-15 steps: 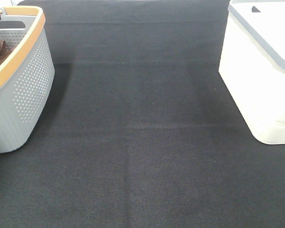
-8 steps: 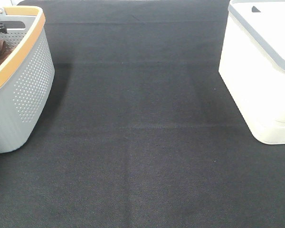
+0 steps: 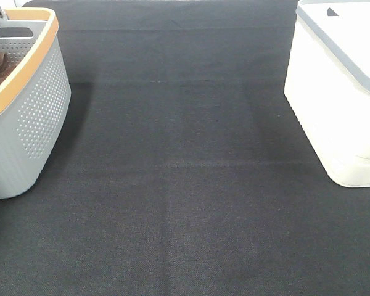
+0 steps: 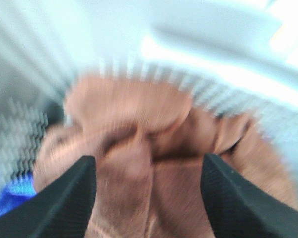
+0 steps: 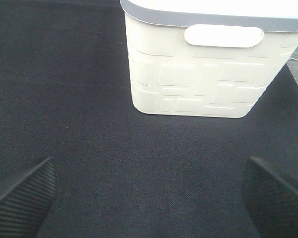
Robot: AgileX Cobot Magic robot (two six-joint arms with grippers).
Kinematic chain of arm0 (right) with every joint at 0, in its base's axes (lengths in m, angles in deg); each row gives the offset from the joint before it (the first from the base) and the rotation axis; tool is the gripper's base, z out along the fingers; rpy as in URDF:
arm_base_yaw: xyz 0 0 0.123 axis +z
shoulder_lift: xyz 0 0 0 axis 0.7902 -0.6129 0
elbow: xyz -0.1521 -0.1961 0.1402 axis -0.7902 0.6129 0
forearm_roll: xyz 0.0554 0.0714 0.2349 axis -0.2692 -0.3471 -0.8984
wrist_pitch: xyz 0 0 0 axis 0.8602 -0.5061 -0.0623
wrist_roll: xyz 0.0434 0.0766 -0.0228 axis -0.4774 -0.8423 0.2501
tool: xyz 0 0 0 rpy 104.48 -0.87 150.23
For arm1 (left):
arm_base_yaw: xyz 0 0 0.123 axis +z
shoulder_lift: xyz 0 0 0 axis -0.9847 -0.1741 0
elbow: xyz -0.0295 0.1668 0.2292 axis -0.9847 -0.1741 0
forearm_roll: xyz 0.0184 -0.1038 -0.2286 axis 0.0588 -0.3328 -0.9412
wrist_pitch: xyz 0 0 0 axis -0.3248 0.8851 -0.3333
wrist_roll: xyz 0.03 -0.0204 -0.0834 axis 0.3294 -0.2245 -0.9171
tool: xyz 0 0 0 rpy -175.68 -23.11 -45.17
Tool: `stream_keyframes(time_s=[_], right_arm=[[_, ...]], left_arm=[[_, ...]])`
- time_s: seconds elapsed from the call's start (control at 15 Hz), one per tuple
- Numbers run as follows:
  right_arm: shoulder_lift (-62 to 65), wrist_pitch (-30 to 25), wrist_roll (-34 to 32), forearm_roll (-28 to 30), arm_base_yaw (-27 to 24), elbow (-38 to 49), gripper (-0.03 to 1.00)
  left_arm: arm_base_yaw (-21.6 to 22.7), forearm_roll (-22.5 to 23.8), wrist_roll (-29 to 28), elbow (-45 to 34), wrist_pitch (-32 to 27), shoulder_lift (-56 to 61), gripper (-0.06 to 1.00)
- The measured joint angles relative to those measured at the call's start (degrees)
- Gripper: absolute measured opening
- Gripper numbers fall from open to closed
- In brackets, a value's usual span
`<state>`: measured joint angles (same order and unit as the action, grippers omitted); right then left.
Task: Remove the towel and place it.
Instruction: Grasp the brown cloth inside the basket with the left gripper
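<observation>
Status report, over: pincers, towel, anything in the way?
Left pincer open over towel in grey basket. Right pincer open, above black mat. Nothing seen blocking.

Your left wrist view is blurred all over. The towel [image 4: 139, 134] reads only as brown folds with its hem lost, and you cannot tell what the blue patch [image 4: 10, 201] beside it is. Nor can you tell whether the left gripper [image 4: 149, 157] presses its jaws on the cloth. In the high view the grey basket [image 3: 31, 123] runs off the left edge, and its wall hides nearly all the towel. The white bin [image 3: 333, 111] is cropped at the right and far edges.
</observation>
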<state>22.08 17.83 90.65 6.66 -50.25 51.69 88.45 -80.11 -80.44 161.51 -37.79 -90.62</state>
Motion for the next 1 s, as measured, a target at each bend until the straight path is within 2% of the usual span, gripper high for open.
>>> stream_keyframes(time_s=[0.4, 0.6, 1.0], right_arm=[[0.0, 0.0, 0.0, 0.0, 0.0, 0.0, 0.96], [0.0, 0.0, 0.0, 0.0, 0.0, 0.0, 0.96], [0.0, 0.0, 0.0, 0.0, 0.0, 0.0, 0.96]], left_arm=[[0.0, 2.1, 0.0, 2.8, -13.4, -0.1, 0.59], [0.0, 5.2, -0.1, 2.8, -14.4, -0.1, 0.59], [0.0, 4.4, -0.3, 2.8, -13.3, -2.5, 0.59]])
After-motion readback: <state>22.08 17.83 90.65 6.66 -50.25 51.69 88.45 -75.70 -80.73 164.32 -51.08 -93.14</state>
